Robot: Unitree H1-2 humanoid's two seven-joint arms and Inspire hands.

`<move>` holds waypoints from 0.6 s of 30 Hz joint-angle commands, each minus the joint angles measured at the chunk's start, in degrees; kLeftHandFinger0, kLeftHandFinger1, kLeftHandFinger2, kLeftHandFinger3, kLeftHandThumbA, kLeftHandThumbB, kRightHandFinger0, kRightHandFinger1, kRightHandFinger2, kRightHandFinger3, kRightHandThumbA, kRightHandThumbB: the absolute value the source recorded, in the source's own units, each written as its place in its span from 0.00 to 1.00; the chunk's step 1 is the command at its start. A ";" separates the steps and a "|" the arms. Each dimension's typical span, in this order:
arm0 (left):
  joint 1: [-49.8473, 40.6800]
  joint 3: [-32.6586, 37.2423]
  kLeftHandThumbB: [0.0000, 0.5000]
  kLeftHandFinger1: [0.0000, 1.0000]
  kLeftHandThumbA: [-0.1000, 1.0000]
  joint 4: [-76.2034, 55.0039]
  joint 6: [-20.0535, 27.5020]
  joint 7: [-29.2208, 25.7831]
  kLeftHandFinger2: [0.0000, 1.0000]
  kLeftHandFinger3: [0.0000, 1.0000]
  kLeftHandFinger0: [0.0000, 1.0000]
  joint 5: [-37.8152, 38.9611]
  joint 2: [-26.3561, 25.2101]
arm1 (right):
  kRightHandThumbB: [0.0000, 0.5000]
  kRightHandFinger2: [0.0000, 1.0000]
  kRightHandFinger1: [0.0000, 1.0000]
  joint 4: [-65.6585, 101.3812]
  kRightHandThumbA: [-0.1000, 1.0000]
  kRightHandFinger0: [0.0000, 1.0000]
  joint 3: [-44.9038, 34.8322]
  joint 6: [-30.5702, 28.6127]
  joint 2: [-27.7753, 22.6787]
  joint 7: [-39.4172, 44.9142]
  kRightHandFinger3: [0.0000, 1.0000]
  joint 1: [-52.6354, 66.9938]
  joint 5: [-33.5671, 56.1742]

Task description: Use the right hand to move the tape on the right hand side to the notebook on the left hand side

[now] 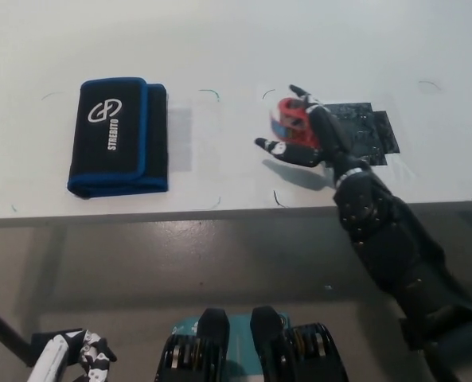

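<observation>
Black right hand (pixel 303 135) clenching light, rigid red tape (pixel 287 121) around its body, carrying toward nine o'clock, notebook (pixel 118 135) waiting there.

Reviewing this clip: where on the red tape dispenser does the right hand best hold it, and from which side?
Across its narrow red body, from the right. The right hand is already shut on the tape dispenser that way, lifted off the dark mat, its front facing the black-and-blue notebook.
</observation>
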State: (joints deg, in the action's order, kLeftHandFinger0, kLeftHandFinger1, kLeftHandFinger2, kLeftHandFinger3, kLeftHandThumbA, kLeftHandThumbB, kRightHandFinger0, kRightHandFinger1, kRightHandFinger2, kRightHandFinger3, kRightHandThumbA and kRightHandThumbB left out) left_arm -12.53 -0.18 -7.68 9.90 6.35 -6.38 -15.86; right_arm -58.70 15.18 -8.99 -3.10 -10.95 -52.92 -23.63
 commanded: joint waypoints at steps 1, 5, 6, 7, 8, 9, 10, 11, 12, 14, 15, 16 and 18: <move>0.01 -0.20 0.17 0.16 0.14 -2.31 -0.71 0.95 0.18 0.33 0.30 0.24 -1.11 | 0.93 1.00 1.00 -0.63 0.96 1.00 0.48 -3.37 1.16 -0.72 1.00 -3.46 0.11; 0.19 -0.31 0.17 0.16 0.13 -2.26 -0.58 1.15 0.17 0.34 0.32 0.71 -1.27 | 0.88 1.00 1.00 -1.29 0.96 1.00 0.85 -3.48 1.03 -0.92 1.00 -2.97 -0.28; 0.17 -0.31 0.16 0.17 0.13 -2.38 -0.81 1.22 0.18 0.33 0.31 0.87 -1.25 | 0.86 1.00 1.00 -1.56 0.95 1.00 0.89 -3.76 0.98 -1.10 1.00 -2.83 -0.30; 0.29 -0.34 0.15 0.17 0.13 -2.27 -0.27 1.15 0.18 0.34 0.30 0.63 -1.38 | 0.85 1.00 1.00 -2.15 0.95 1.00 0.98 -3.86 0.95 -1.41 1.00 -2.87 -0.42; 0.47 -0.43 0.16 0.17 0.14 -2.39 -0.44 1.12 0.18 0.34 0.30 0.60 -1.43 | 0.84 1.00 1.00 -2.50 0.93 1.00 0.81 -4.09 0.98 -1.38 1.00 -3.06 -0.15; 0.54 -0.43 0.16 0.17 0.16 -2.48 -0.43 1.03 0.18 0.34 0.31 0.35 -1.40 | 0.82 1.00 1.00 -2.59 0.90 1.00 0.29 -4.33 0.99 -1.33 1.00 -2.87 0.50; 0.58 -0.42 0.17 0.17 0.16 -2.48 -0.28 1.03 0.18 0.33 0.31 0.37 -1.37 | 0.82 1.00 1.00 -2.68 0.90 1.00 0.20 -4.27 0.95 -1.32 1.00 -2.75 0.60; 0.68 -0.48 0.17 0.17 0.16 -2.53 -0.29 1.05 0.18 0.33 0.31 0.44 -1.42 | 0.82 1.00 1.00 -3.25 0.91 1.00 0.15 -4.52 0.96 -1.64 1.00 -2.80 0.62; 0.74 -0.49 0.16 0.17 0.16 -2.31 -0.24 1.10 0.18 0.33 0.31 0.57 -1.42 | 0.82 1.00 1.00 -3.57 0.91 1.00 0.06 -4.18 1.18 -1.65 1.00 -2.85 0.73; 0.97 -0.58 0.16 0.17 0.16 -2.25 -0.27 1.13 0.19 0.34 0.31 0.59 -1.45 | 0.84 1.00 1.00 -4.14 0.92 1.00 0.03 -4.19 1.35 -1.79 1.00 -3.27 0.78; 0.98 -0.58 0.16 0.17 0.16 -2.30 -0.33 1.14 0.19 0.34 0.31 0.51 -1.44 | 0.84 1.00 1.00 -4.56 0.92 1.00 0.06 -4.33 1.46 -1.90 1.00 -3.43 0.77; 1.00 -0.56 0.16 0.18 0.16 -2.30 -0.43 1.28 0.19 0.34 0.31 0.62 -1.46 | 0.84 1.00 1.00 -5.13 0.93 1.00 0.06 -4.23 1.74 -1.78 1.00 -3.74 0.88; 1.46 -0.57 0.17 0.17 0.17 -1.95 0.02 1.17 0.17 0.33 0.31 0.49 -1.33 | 0.89 1.00 1.00 -6.15 0.96 1.00 0.29 -3.77 2.97 -1.61 1.00 -5.15 0.83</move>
State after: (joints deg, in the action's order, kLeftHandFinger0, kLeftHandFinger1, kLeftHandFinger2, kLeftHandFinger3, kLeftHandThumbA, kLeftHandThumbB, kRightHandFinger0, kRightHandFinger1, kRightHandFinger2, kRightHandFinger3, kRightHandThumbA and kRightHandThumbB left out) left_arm -11.75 -0.27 -8.17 9.31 7.03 -6.20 -15.97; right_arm -63.19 15.62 -12.09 -1.86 -12.35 -53.97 -23.60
